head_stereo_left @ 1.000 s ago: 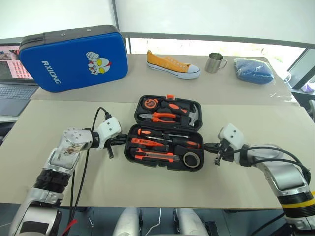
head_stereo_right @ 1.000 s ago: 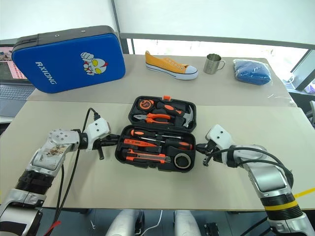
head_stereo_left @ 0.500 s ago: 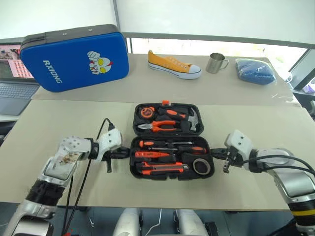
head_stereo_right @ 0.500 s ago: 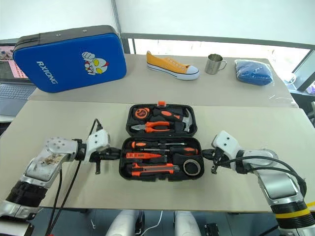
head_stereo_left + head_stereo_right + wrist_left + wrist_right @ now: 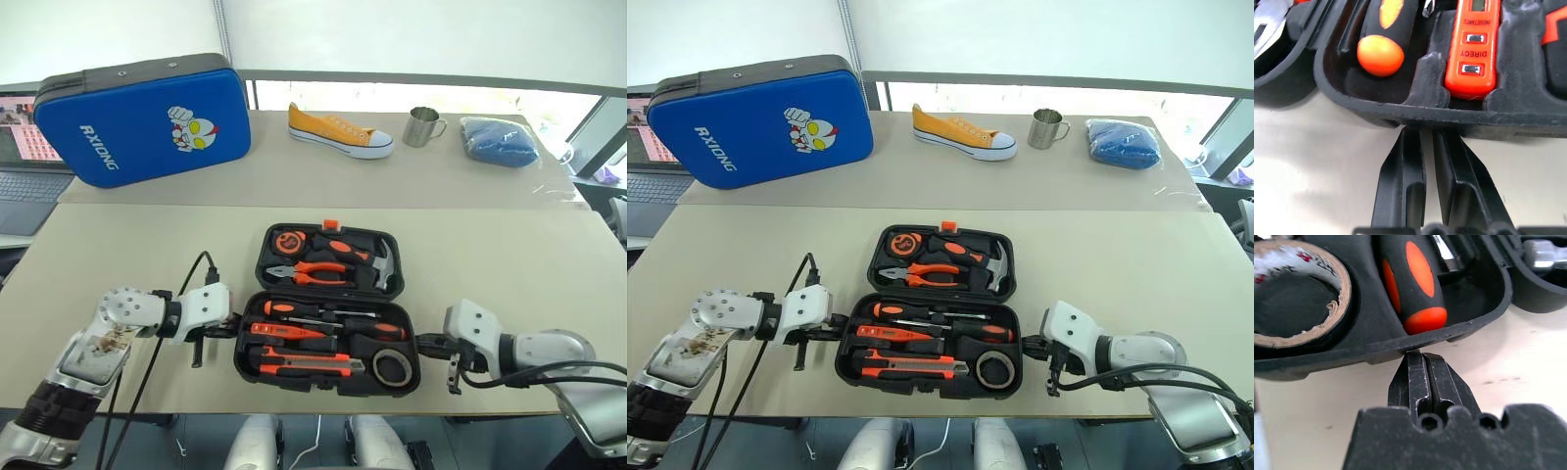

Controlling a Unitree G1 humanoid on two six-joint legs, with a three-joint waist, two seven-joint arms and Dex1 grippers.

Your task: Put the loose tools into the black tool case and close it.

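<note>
The black tool case [image 5: 327,291] lies open near the table's front edge. Its near half holds two screwdrivers [image 5: 286,308] [image 5: 372,330], the orange tester pen [image 5: 284,331], the utility knife [image 5: 306,365] and the tape roll [image 5: 394,368]. My left gripper [image 5: 231,330] is shut, its tips against the left wall of the near half, below the tester pen [image 5: 1476,49] and a screwdriver handle [image 5: 1382,49]. At the right wall my right gripper [image 5: 423,343] is shut too, its tips touching under the rim beside the tape roll [image 5: 1298,298].
The case's far half holds pliers [image 5: 312,271], a hammer [image 5: 384,262] and a tape measure [image 5: 290,240]. On the far table stand a big blue case [image 5: 142,122], a yellow shoe [image 5: 338,130], a metal mug [image 5: 421,125] and a blue cloth [image 5: 500,140]. A laptop [image 5: 18,196] sits far left.
The open case has slid toward me, close to the table's front edge. Both grippers came back with it, staying at its left and right walls.
</note>
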